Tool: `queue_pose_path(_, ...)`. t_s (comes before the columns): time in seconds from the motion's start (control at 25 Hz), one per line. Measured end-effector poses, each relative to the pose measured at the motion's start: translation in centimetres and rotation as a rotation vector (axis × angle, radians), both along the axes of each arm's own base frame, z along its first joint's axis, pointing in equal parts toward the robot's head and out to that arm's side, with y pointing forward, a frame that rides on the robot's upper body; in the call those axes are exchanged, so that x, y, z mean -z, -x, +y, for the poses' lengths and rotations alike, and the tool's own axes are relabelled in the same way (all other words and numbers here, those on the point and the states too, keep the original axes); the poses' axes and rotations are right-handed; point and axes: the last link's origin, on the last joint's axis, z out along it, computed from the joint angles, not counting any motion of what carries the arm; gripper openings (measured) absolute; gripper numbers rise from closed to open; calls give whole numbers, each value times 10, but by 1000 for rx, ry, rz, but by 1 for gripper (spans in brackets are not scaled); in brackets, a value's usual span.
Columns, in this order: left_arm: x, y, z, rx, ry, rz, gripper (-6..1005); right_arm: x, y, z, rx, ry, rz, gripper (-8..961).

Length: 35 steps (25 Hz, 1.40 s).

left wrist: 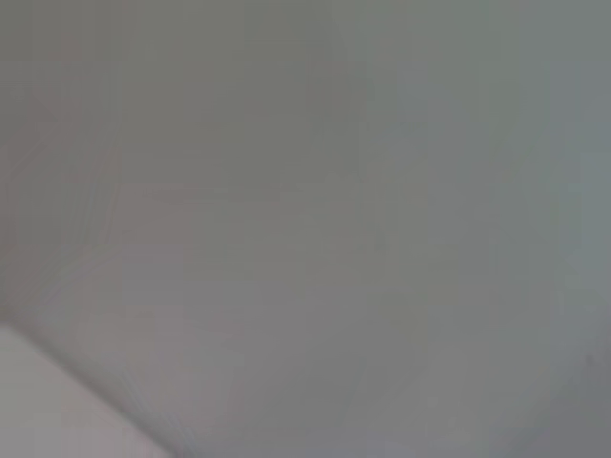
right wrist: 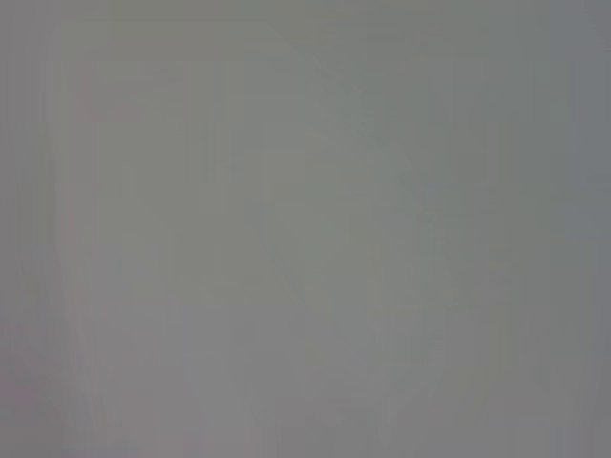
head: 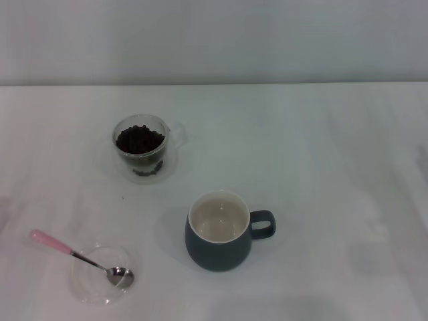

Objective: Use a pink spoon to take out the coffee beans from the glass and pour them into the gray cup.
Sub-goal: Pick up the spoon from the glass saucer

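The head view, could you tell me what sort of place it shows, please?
Probably a staged test bench, not a kitchen: a bare white table against a plain wall, holding only a glass of coffee beans, a gray cup, a clear dish and a pink spoon.

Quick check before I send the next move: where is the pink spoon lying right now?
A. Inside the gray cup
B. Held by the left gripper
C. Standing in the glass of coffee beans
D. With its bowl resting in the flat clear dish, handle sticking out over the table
D: the head view shows the pink spoon with its metal bowl in the flat clear dish, its handle out over the table; no gripper is in view.
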Motion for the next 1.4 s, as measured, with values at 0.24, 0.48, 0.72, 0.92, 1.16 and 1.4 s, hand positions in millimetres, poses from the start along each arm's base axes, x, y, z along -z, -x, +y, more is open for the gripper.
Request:
queue_pose_path(0.24, 6, 10, -7, -34, 212, -152, 877, 2, 4, 13, -3, 16, 0, 820)
queue_pose_path(0.48, 16, 10, -12, -39, 284, -171, 876, 5, 9, 23, -6, 31, 2, 820)
queue_pose_path(0.72, 26, 7, -15, -29, 347, -160, 877, 6, 14, 32, -16, 40, 3, 820)
queue_pose_path(0.92, 32, 4, -16, -21, 394, -168, 876, 7, 19, 39, -27, 46, 3, 820)
queue_pose_path(1.16, 36, 2, -15, -13, 416, -169, 875, 8, 22, 43, -36, 50, 3, 820)
queue_pose_path(1.4, 43, -3, -9, 2, 479, -172, 864, 9, 24, 47, -38, 55, 2, 820)
